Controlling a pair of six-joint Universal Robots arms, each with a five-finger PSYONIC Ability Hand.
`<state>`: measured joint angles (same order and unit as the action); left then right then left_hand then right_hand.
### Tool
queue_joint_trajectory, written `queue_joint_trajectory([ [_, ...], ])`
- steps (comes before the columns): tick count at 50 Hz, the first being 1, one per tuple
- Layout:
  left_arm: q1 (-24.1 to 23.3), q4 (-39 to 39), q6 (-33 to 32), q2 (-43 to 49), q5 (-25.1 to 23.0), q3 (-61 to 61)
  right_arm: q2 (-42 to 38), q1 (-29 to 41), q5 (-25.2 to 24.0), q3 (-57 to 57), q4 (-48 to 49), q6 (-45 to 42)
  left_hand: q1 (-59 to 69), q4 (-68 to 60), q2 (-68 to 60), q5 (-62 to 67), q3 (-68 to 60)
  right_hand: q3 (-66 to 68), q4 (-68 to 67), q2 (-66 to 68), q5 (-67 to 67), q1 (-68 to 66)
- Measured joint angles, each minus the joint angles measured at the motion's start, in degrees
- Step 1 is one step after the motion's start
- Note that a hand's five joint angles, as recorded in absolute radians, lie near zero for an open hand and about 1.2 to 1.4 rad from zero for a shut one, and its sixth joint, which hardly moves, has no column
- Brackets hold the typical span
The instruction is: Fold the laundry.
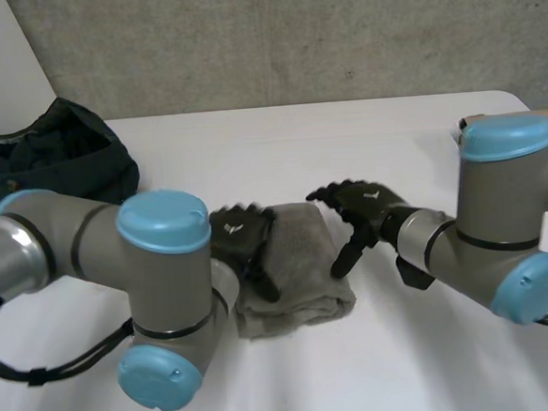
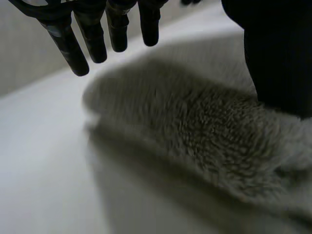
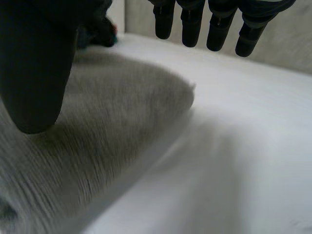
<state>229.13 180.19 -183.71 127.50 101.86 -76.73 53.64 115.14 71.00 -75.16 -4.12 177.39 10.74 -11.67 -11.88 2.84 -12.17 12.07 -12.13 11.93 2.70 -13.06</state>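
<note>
The grey towel (image 1: 297, 265) lies folded into a compact bundle on the counter (image 1: 345, 144), between the left robot hand (image 1: 242, 241) and right robot hand (image 1: 361, 209), both released at its side edges, so probably only the dark bag (image 1: 58, 150) behind remains.

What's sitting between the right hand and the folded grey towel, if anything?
Nothing visible. The right hand hangs at the right edge of the towel with its fingers open, and no object lies in the gap. The left hand is at the opposite edge, out of the way.
</note>
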Motion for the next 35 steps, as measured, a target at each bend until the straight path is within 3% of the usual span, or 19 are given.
queue_joint_trajectory([
  [4, 0.02, -2.83, -1.75, 1.33, 5.43, -0.94, -4.44, 0.86, -0.6, 2.18, -0.92, -3.55, 0.0, 0.0, 0.0, -0.06, 0.0, 0.0, 0.0, 0.0, 0.0, 0.0],
  [8, -0.14, -4.3, -4.05, 0.56, 7.74, -2.51, -5.56, 2.56, 1.78, 2.96, -1.6, -9.52, -0.72, 0.0, 0.0, -0.1, 0.0, 0.0, 0.0, 0.0, 0.0, 0.35],
  [13, -0.13, -4.1, -5.44, -3.61, 7.55, -2.94, -2.45, 4.68, 7.28, 1.67, -1.07, -16.27, -0.82, 0.0, 0.0, -0.1, 0.0, 0.0, 0.0, 0.0, 0.0, 0.86],
  [18, 0.42, -2.52, -5.81, -9.81, 3.57, -0.84, 4.99, 8.35, 13.35, -4.26, 3.89, -20.97, -0.82, 0.0, 0.0, -0.11, 0.0, -0.04, 0.0, 0.0, 0.0, 0.86],
  [21, 1.18, -1.76, -5.83, -12.35, -0.43, 0.67, 8.08, 10.26, 14.43, -8.0, 7.03, -21.65, -0.79, 0.0, 0.0, -0.11, 0.0, 0.0, 0.0, -0.01, 0.0, 0.86],
  [27, 4.47, -1.54, -5.42, -15.94, -16.96, 4.4, 12.32, 15.84, 14.83, -18.48, 16.14, -22.28, -0.58, 0.0, 0.0, -0.11, 0.0, 0.0, 0.0, 0.0, 0.0, 0.86],
  [32, 6.3, -4.03, -5.09, -16.43, -30.88, 6.66, 9.85, 18.48, 14.78, -22.59, 22.63, -23.51, -0.57, 0.0, 0.0, -0.09, 0.0, 0.0, 0.0, 0.0, -0.01, 0.86],
  [35, 6.89, -5.82, -5.07, -16.14, -35.26, 7.38, 7.08, 18.91, 14.86, -22.97, 25.46, -24.45, -0.57, 0.0, 0.0, -0.1, 0.0, -0.01, 0.0, 0.0, 0.0, 0.86],
])
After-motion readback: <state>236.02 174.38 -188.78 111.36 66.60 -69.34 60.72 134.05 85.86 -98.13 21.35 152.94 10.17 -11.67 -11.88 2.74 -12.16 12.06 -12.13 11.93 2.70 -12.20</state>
